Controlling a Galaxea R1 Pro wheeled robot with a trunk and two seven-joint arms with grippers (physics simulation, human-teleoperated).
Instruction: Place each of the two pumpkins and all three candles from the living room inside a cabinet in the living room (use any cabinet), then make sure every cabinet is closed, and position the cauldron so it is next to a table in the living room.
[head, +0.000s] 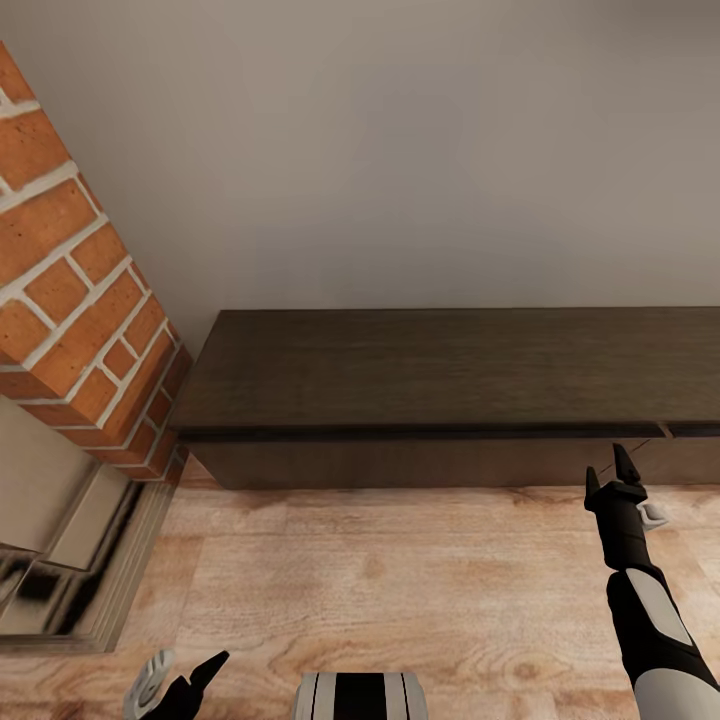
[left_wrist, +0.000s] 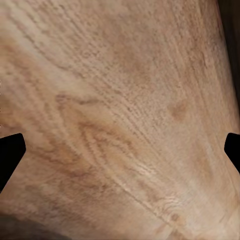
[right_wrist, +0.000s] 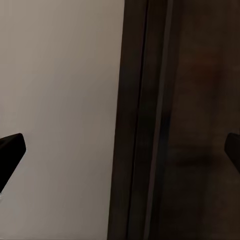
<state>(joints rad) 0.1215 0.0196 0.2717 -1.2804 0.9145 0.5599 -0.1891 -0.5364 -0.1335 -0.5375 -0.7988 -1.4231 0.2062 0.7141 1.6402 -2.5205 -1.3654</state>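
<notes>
The long, low, dark brown cabinet (head: 450, 370) stands against the pale wall, and its fronts look flush and closed. My right gripper (head: 610, 474) is held up just in front of the cabinet's upper front edge, near the seam between two fronts, open and empty. In the right wrist view the cabinet (right_wrist: 195, 125) fills one side, close up, with the wall beside it. Low over the wooden floor (left_wrist: 120, 100) my left gripper (head: 180, 672) is open with nothing in it. The pumpkins, candles and cauldron are out of view.
A red brick fireplace (head: 70, 290) with a shiny metal surround (head: 60, 560) juts out at the left, touching the cabinet's left end. Light wooden floor (head: 380, 580) lies between me and the cabinet. My base (head: 360, 695) shows at the bottom edge.
</notes>
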